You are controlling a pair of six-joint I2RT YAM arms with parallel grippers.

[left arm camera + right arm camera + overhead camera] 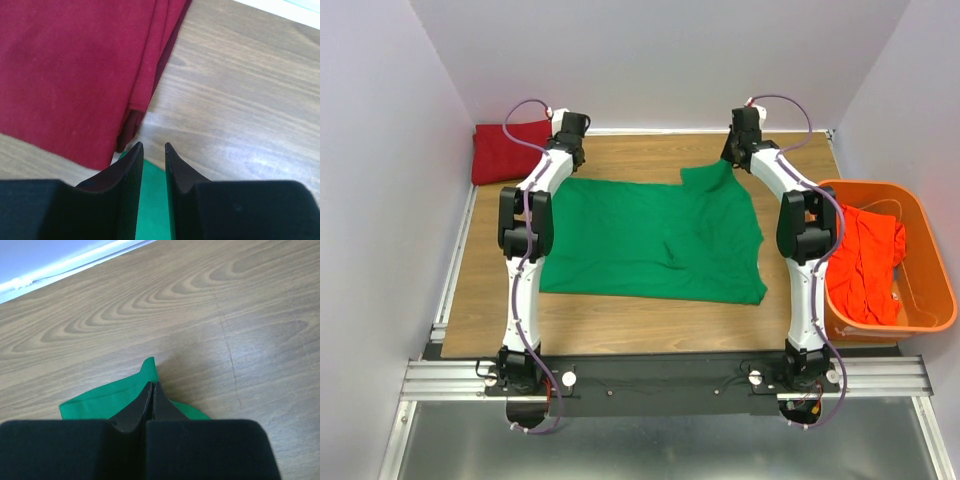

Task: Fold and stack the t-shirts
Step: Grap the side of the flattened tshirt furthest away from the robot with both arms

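Observation:
A bright green t-shirt (650, 240) lies spread flat in the middle of the wooden table. My right gripper (152, 383) is at the shirt's far right corner (730, 160), shut on a raised tip of green cloth (100, 402). My left gripper (153, 146) hovers over the far left corner (566, 160), its jaws a narrow gap apart with green cloth (152, 200) showing flat below them. A folded dark red t-shirt (75, 75) rests just beyond, in the far left corner (505, 150). The orange-red t-shirt (865, 260) lies crumpled in the basket.
An orange plastic basket (940, 300) stands off the table's right edge, beside the right arm. White walls close in the back and both sides. A metal rail (660, 375) carries both arm bases along the near edge.

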